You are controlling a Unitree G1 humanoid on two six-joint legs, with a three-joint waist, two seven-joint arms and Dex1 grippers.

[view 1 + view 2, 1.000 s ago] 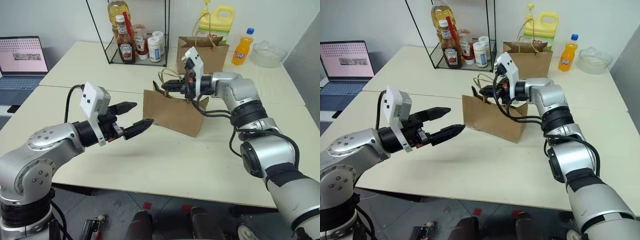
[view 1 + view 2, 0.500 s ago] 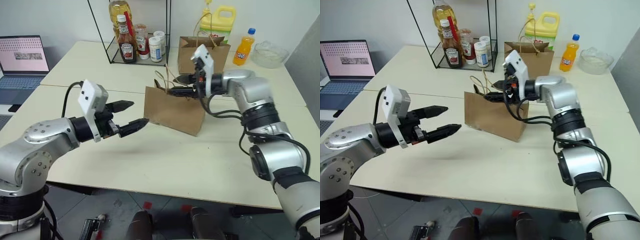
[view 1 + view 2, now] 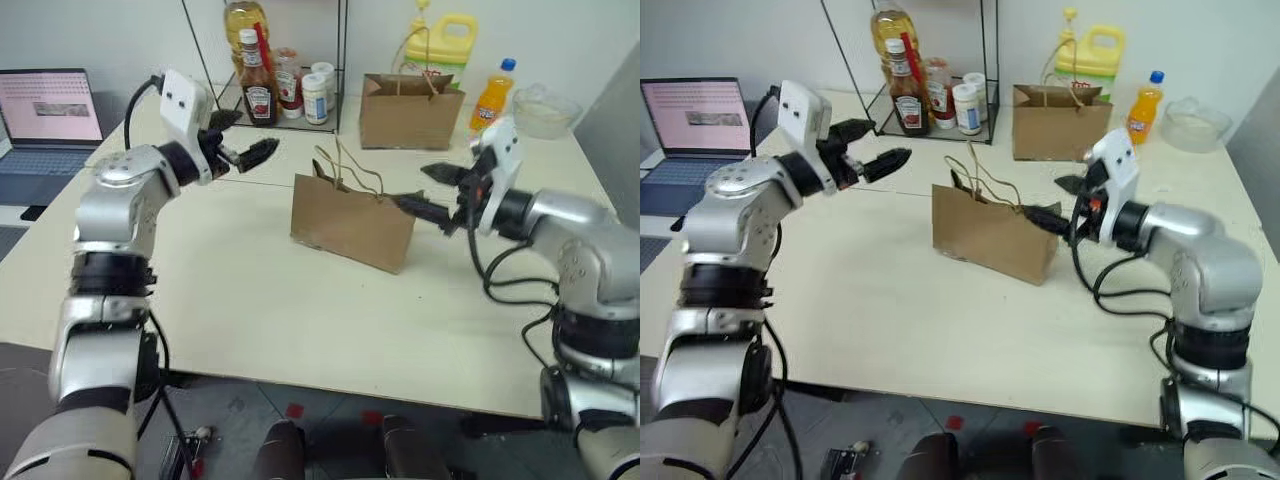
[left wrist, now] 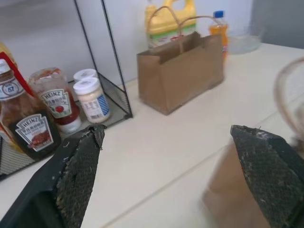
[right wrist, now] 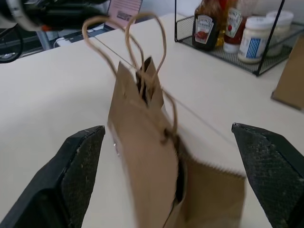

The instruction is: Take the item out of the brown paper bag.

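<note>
The creased brown paper bag stands mid-table, its string handles sticking up. The item is hidden; I see only a dark gap at the bag's mouth. My right gripper hovers open just off the bag's right end, pointing at it, with nothing between its fingers. In the right wrist view the bag sits between the open fingertips. Up and to the left of the bag, my left gripper is raised and open near the wire rack, holding nothing.
A black wire rack with ketchup bottles and jars stands at the back. A neater brown bag, a yellow jug, an orange soda bottle and a glass bowl line the far right. A laptop sits far left.
My right gripper opened and drew back from the bag's mouth to its right end. My left arm rose and swung away toward the rack, staying open. The camera view barely shifted.
</note>
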